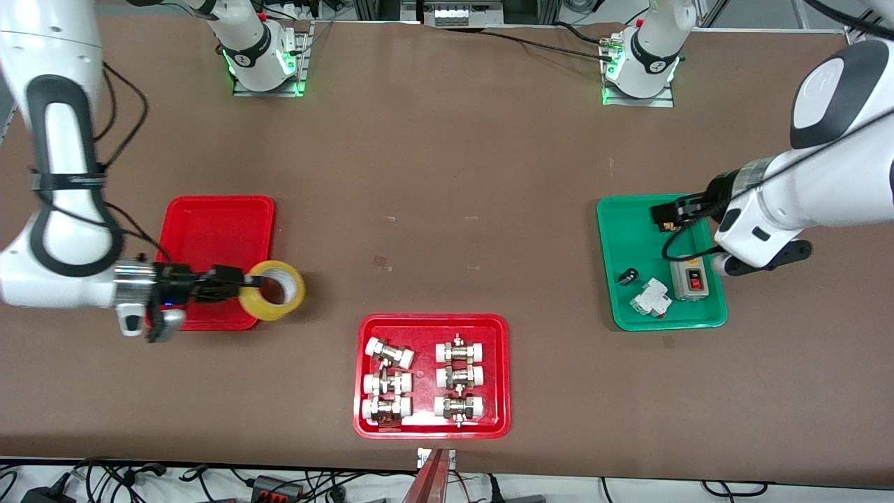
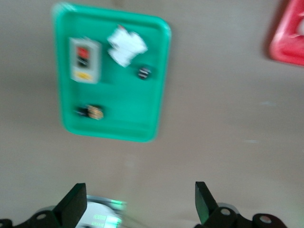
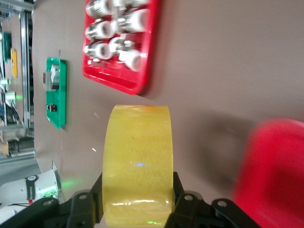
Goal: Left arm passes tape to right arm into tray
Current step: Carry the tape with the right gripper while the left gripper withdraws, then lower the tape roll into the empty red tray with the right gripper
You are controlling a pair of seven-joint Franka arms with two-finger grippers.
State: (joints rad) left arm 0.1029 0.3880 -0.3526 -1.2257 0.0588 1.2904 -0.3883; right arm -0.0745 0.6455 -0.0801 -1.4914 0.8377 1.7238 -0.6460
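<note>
Front view, right jaws [image 1: 234, 285] clenched on tape [image 1: 274, 290] over tray [image 1: 216, 230] corner, left jaws [image 2: 137, 204] released, tips over green tray

no readable text, switch box [image 1: 691, 280] markings perhaps too blurred

I see yellow-amber tape [image 1: 273, 290] in my right gripper's [image 1: 246, 283] black fingers, beside the plain red tray [image 1: 216, 230]; another red tray [image 1: 431, 426] carries silver, white-capped fittings [image 1: 457, 378]; a green tray [image 1: 628, 237] sits by my white, black-jointed left arm [image 1: 803, 195] on the brown table [image 1: 447, 175]
</note>
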